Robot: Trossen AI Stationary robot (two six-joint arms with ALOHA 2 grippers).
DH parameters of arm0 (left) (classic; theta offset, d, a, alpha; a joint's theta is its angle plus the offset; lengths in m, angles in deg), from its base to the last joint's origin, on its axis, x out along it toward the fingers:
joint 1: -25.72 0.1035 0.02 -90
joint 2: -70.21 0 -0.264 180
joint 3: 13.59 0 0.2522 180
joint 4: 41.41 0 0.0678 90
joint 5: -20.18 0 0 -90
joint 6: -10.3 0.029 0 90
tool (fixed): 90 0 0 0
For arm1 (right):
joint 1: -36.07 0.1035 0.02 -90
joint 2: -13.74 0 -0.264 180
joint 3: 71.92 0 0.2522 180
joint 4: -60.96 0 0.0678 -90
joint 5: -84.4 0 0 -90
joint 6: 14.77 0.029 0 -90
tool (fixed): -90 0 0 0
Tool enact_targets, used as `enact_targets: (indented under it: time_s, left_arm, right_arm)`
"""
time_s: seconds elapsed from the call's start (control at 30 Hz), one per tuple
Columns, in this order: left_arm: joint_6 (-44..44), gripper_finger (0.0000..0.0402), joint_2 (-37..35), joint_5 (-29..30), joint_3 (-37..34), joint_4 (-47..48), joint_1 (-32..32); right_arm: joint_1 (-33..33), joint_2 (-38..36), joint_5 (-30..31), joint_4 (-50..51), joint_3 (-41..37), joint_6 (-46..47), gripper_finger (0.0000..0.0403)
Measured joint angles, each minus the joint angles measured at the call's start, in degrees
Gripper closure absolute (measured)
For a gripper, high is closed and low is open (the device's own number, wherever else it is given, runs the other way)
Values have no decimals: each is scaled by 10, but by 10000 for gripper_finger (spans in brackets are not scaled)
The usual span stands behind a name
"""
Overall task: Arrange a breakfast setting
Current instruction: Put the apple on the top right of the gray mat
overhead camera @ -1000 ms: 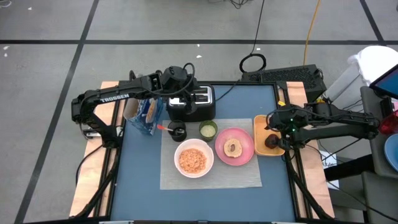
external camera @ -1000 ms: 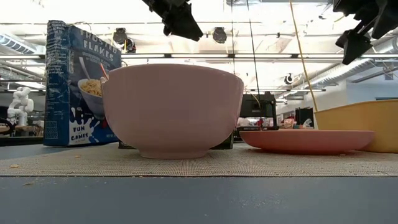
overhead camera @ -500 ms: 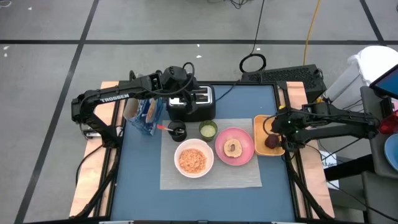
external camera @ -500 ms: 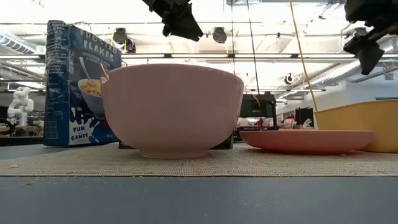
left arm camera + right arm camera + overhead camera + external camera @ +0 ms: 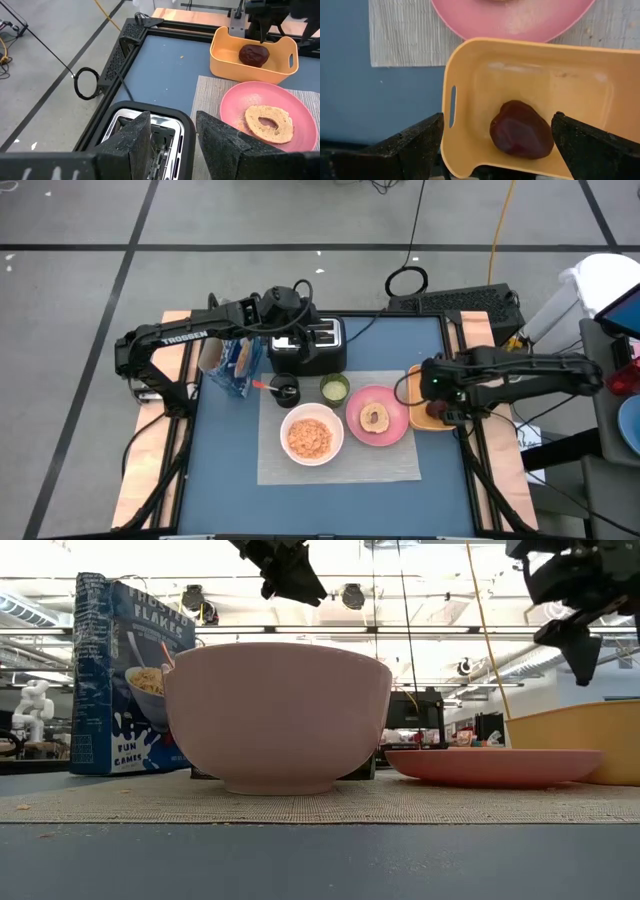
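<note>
A grey mat (image 5: pixel 340 460) carries the white bowl (image 5: pixel 311 435) of cereal, the pink plate (image 5: pixel 377 416) with a bread ring, the small green cup (image 5: pixel 334 388) and the black cup (image 5: pixel 287 392) with the red-handled spoon (image 5: pixel 262 385). The blue cereal box (image 5: pixel 235 365) stands at the left. My left gripper (image 5: pixel 172 137) is open and empty above the toaster (image 5: pixel 145 135). My right gripper (image 5: pixel 497 145) is open above the orange tray (image 5: pixel 470 80), its fingers on either side of a dark red lump (image 5: pixel 521 129) in the tray, apart from it.
The black-and-silver toaster (image 5: pixel 305 345) stands behind the mat a little left of the table's middle. The orange tray (image 5: pixel 420 380) sits at the mat's right edge beside the plate. The bare blue table top (image 5: pixel 340 500) lies near the front edge.
My right gripper has swung above the orange tray, first a little toward the table's right edge, then back toward its left, and has come slightly lower. The things on the mat have stayed where they were.
</note>
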Motion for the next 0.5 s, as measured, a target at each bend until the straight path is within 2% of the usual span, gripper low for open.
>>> enact_targets:
  time_s: [0.2, 0.4, 0.5]
  left_arm:
    - [0, 236, 0, 0, 0, 0, 0]
    - [0, 236, 0, 0, 0, 0, 0]
    - [0, 236, 0, 0, 0, 0, 0]
  right_arm:
    - [0, 29, 4, 6, 0, -21, 47]
    - [0, 41, 63, 11, 0, -29, 47]
    - [0, 48, 63, 12, 0, -32, 47]
